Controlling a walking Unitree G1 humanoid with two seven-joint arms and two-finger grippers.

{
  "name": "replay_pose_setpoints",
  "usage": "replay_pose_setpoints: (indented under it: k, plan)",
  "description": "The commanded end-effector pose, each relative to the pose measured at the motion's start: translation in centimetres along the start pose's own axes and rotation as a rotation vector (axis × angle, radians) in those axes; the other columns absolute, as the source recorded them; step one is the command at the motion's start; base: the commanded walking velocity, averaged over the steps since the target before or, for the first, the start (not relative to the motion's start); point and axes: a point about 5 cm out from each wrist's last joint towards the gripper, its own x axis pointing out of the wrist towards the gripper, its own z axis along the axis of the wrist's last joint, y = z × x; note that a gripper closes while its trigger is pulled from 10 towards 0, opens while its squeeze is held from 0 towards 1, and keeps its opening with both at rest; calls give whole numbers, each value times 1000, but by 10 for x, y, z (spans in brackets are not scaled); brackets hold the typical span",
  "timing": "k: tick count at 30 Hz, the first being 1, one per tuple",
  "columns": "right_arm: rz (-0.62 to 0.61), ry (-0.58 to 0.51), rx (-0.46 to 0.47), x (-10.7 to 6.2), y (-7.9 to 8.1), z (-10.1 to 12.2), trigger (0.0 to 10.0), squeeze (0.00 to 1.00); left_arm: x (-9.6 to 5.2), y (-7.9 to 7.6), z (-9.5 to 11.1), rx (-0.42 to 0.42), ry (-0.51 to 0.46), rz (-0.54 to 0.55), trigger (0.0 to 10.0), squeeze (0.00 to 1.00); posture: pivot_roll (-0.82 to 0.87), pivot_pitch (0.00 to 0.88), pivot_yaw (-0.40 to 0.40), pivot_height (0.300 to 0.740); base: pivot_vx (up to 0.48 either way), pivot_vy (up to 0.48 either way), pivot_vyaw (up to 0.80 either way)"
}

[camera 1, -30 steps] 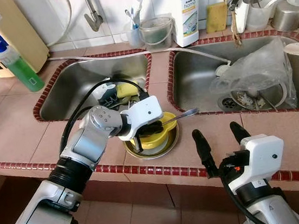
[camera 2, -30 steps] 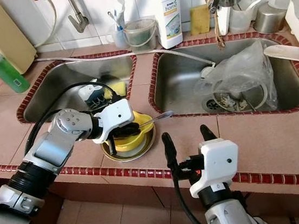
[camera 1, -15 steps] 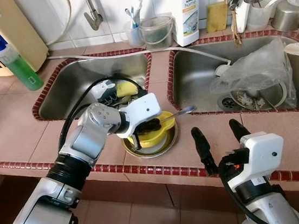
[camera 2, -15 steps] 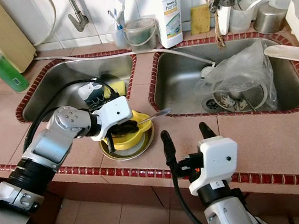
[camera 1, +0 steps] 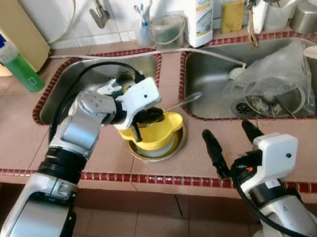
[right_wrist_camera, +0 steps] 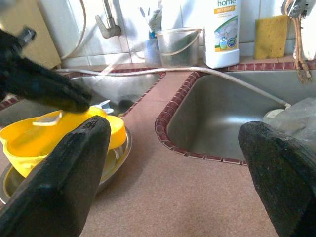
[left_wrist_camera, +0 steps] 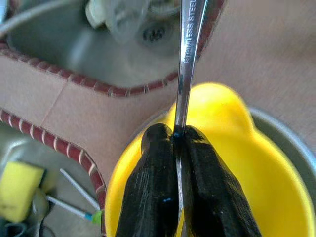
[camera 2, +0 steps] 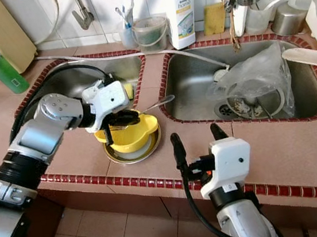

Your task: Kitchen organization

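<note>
So the left gripper (left_wrist_camera: 177,148) has its fingers pinched tight on the handle of a steel spoon (camera 1: 181,101), right over the yellow bowl (camera 1: 156,137) that sits in a metal plate (camera 2: 132,152) on the tiled surface (camera 1: 300,141) between the two sinks. Honestly the grip looks thin, just the fingertips on a narrow flat handle, so I'd guess the spoon could twist or slip out and clatter back into the bowl. The bowl looks tilted too, so a snag could tip it off the plate. Right gripper (camera 1: 229,142) hovers near the front edge, fingers spread wide, holding nothing. Around: a plastic bag (camera 1: 274,72) in the right sink, a sponge (camera 2: 128,90) in the left, a detergent bottle (camera 1: 200,6) at the back.
</note>
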Motion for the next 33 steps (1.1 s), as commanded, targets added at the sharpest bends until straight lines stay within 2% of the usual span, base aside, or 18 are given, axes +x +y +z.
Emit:
replay_pose_setpoints:
  k: [1,4,5,6,9,11,12,13,15,19,20,21,22,23,27,33]
  plan:
    - [17,-1,10,1,1,0,10000,0,-15,14,9,-19,-48,37,10000,0,-89,83,116,740,0,0,0]
    - [22,-7,7,3,0,0,10000,0,-20,21,15,-55,-94,81,10000,0,-90,72,112,740,0,0,0]
    - [27,-19,9,6,-2,0,10000,0,-24,29,20,-111,-166,133,10000,0,-88,52,102,740,0,0,0]
    - [27,-19,9,6,-2,0,10000,0,-24,29,20,-111,-166,133,10000,0,-88,52,102,740,0,0,0]
    - [37,-48,25,12,-4,2,10000,0,-27,38,25,-196,-277,248,10000,0,-84,38,97,740,0,0,0]
    - [33,-58,37,17,-6,3,10000,0,-26,42,22,-258,-314,318,10000,0,-82,30,91,740,0,0,0]
    - [27,-73,40,22,-9,5,10000,0,-25,44,16,-289,-324,404,10000,0,-75,17,82,740,0,0,0]
    - [27,-73,40,22,-9,5,10000,0,-25,44,16,-289,-324,404,10000,0,-75,17,82,740,0,0,0]
    - [10,-105,50,31,-16,7,10000,0,-23,41,6,-376,-377,501,10000,0,-63,0,70,740,0,0,0]
    - [-1,-125,51,35,-20,9,10000,0,-23,39,2,-380,-401,575,10000,0,-52,0,59,740,0,0,0]
    - [-17,-135,49,39,-23,10,10000,0,-22,38,-2,-387,-402,614,10000,0,-46,0,56,740,0,0,0]
    - [-60,-160,44,47,-31,12,10000,0,-24,36,-8,-432,-460,723,10000,0,-29,0,41,740,0,0,0]
    - [-60,-160,44,47,-31,12,10000,0,-24,36,-8,-432,-460,723,10000,0,-29,0,41,740,0,0,0]
    - [-87,-178,36,52,-38,13,10000,0,-24,31,-10,-434,-509,788,10000,0,-20,0,32,740,0,0,0]
    - [-128,-197,11,58,-46,11,10000,0,-23,22,-11,-368,-535,881,10000,0,-11,0,23,740,0,0,0]
    - [-200,-202,-15,63,-58,4,10000,0,-11,4,-20,-359,-542,937,10000,0,3,0,5,740,0,0,0]
